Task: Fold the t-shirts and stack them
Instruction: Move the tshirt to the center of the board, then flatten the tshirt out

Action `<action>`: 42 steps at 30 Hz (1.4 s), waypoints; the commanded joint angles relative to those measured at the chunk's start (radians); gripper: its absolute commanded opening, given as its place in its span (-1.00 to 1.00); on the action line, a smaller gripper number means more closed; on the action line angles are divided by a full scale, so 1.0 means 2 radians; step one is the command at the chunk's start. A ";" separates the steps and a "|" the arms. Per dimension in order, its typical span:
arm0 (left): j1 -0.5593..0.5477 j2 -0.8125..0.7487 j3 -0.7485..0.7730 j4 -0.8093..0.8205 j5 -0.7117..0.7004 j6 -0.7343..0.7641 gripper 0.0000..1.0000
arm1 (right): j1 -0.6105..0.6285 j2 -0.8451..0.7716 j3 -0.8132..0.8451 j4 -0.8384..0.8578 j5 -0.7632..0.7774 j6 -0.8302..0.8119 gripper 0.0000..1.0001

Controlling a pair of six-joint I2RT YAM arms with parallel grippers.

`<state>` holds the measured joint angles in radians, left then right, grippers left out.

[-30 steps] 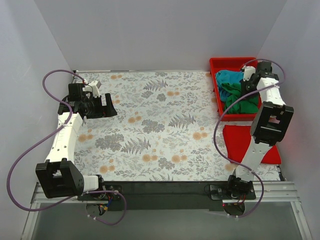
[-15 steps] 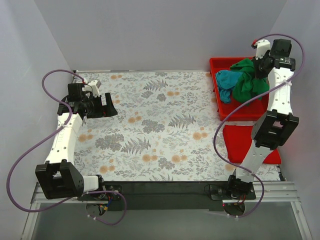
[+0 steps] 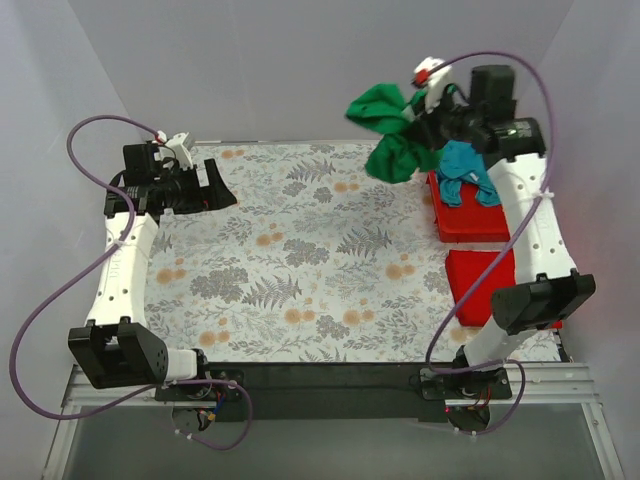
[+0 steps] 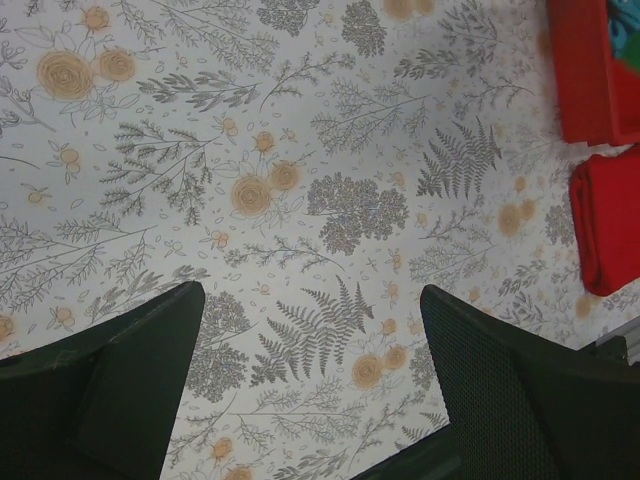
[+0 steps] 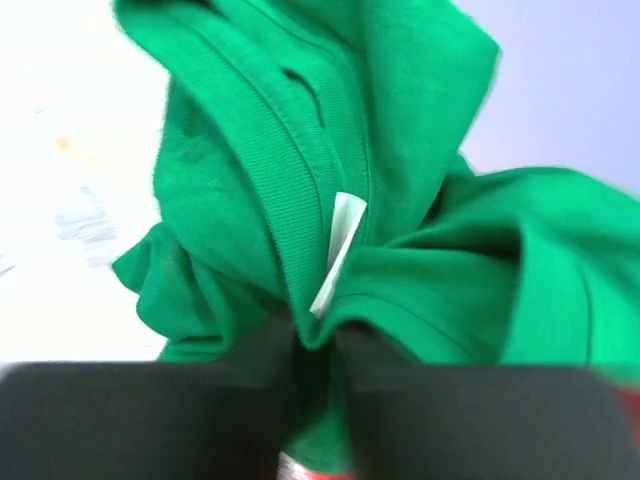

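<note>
High above the table's far right hangs the bright green t-shirt [image 3: 385,130], bunched, with my right gripper [image 3: 425,118] shut on it. In the right wrist view the green t-shirt [image 5: 400,180] fills the frame, its collar and white label pinched in my right gripper [image 5: 318,345]. The teal blue t-shirt [image 3: 465,172] lies crumpled inside the red tub [image 3: 470,225]. At the far left my left gripper [image 3: 215,190] hovers open over the floral cloth, nothing between its fingers; its wrist view shows my left gripper [image 4: 312,300] over bare cloth.
A folded red t-shirt lies in front of the tub at the right edge; the tub [image 4: 590,70] and t-shirt also show in the left wrist view. Grey walls enclose the table on three sides. The floral tablecloth [image 3: 300,250] covers the table.
My right arm has lifted the green t-shirt out of the tub and swung it up and to the left. The left arm has risen slightly toward the back.
</note>
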<state>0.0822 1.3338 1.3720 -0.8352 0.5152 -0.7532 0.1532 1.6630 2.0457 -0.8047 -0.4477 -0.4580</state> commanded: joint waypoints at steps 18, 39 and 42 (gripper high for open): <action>0.000 0.028 -0.103 0.013 0.027 0.110 0.61 | 0.147 0.041 -0.311 0.071 -0.006 0.055 0.74; -0.079 0.196 -0.121 0.119 -0.001 0.090 0.30 | 0.151 0.228 -0.203 0.139 -0.110 0.155 0.52; -0.079 0.211 -0.115 0.119 0.005 0.083 0.20 | 0.150 0.243 -0.193 0.141 -0.141 0.163 0.33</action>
<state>-0.0719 1.7477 1.1225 -0.6296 0.5201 -0.5762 0.4503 2.1265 1.6108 -0.5468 -0.6342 -0.1577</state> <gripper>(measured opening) 0.617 0.691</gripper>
